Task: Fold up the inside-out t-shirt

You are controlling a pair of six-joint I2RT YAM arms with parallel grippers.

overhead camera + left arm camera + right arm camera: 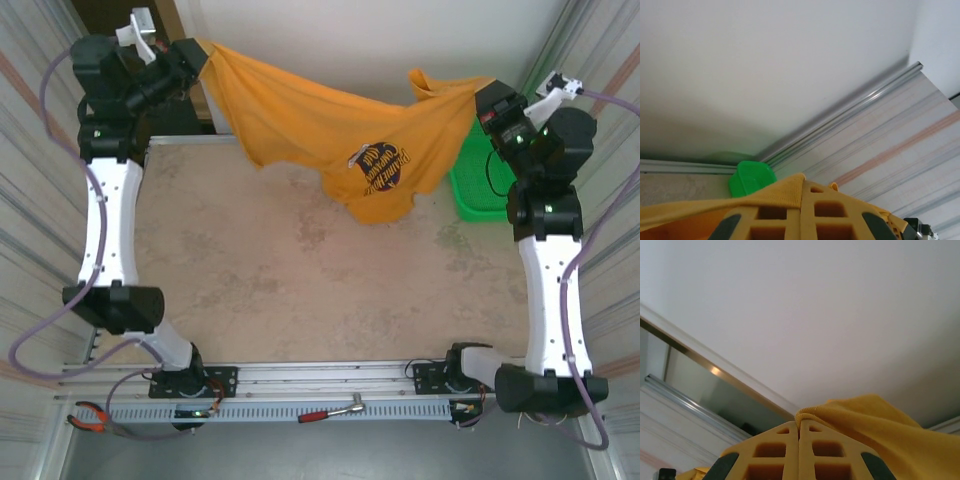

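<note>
Top view: shirt (330,140) is strung between both grippers, up over the far edge of the table (300,290). Left gripper (200,58) is clamped on one end at the far-left corner. Right gripper (478,95) is clamped on the other end at far right, above the basket (470,190). The cloth sags in the middle, navy logo (375,165) on the low part. Can't tell if the low hem touches the table. The table top is beige and mottled. The green basket sits at its far-right edge, partly behind the right arm. White wall (350,40) behind, corrugated panels (35,200) on both sides. An aluminium rail (320,375) along the near edge carries the arm bases. Red-handled pliers (88,418) and a ratchet (335,410) lie just in front of it.

Left wrist: left gripper (801,212) has its fingers pressed together with a shirt (695,210) edge pinched between them, cloth running off to the left. Basket (751,177) shows just past the fingertips. White wall (765,75) above, striped panel (905,145) to the right.

Right wrist: right gripper (799,450) is fully closed, a shirt (880,432) fold caught at the tips and draping right. White wall (840,315) fills the background.
</note>
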